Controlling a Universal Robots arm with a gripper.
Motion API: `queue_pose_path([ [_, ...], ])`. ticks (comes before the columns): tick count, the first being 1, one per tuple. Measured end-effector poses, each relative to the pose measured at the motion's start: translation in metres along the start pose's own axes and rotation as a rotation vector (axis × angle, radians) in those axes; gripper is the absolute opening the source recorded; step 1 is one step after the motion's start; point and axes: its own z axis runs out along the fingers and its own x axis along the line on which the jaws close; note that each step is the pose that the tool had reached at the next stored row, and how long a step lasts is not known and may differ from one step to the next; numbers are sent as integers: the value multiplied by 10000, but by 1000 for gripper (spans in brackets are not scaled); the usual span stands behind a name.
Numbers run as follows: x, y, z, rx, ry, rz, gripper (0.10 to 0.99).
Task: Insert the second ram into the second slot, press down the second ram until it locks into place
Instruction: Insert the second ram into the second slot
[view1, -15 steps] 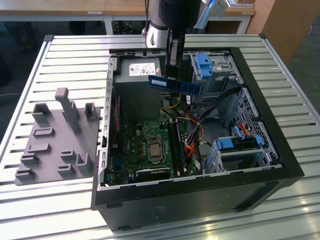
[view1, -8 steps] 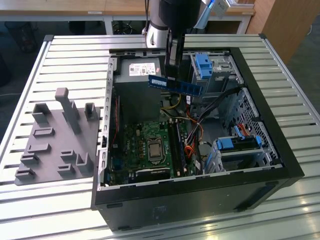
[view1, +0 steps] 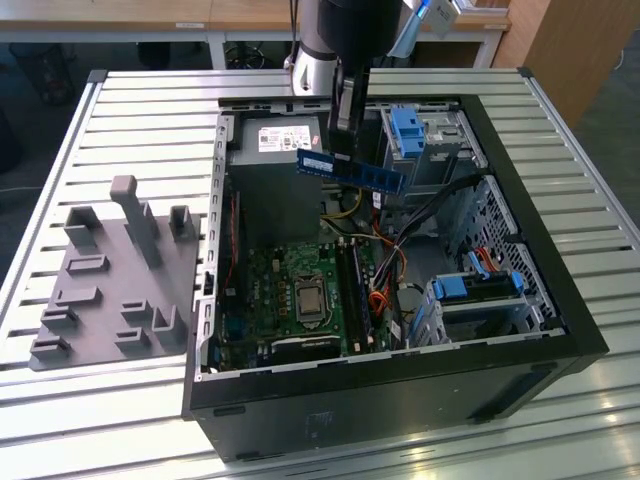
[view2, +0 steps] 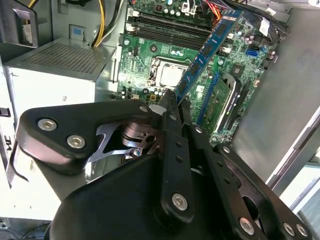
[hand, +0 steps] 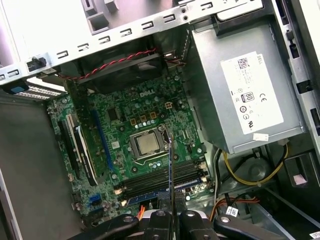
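1. While the arm hangs over the open computer case (view1: 545, 262), the gripper (view1: 343, 150) sits high above its interior, near the grey power supply (view1: 272, 158).
2. Fingers are closed narrow and pinched on the second ram (view1: 352, 170); in the second wrist view the fingertips (view2: 170, 105) meet near the middle of the stick.
3. That blue stick juts out from the gripper towards both the exterior view's left and right, a white label on its left end, sloping down a little.
4. It's up in the air, well apart from the motherboard (view1: 285, 290), touching nothing but the fingers.
5. From the first wrist view, the second ram (hand: 170, 170) shows edge-on as a thin line rising from the gripper (hand: 172, 216), over the processor socket (hand: 146, 144) and the long memory slots (hand: 160, 181).
6. Second wrist view: the second ram (view2: 207, 50) runs diagonally across the green board, and the gripper (view2: 172, 102) clamps it near its middle.
7. Not yet seated in any slot.
8. On the exterior view's left, a grey fixture plate (view1: 110, 290) rests on the slatted table (view1: 150, 110).
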Motion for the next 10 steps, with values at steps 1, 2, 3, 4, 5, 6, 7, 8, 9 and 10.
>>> queue_pose_path([
  [1,0,0,0,-1,1,34,137],
  [2,0,0,0,-3,0,68,137],
  [3,0,0,0,-4,0,101,137],
  [4,0,0,0,-5,1,132,137],
  [5,0,0,0,-7,0,165,137],
  [6,0,0,0,-8,1,199,137],
  [7,0,0,0,-9,1,233,137],
  [8,0,0,0,-10,0,268,137],
  [9,0,0,0,-12,0,303,137],
  [10,0,0,0,-13,1,337,137],
])
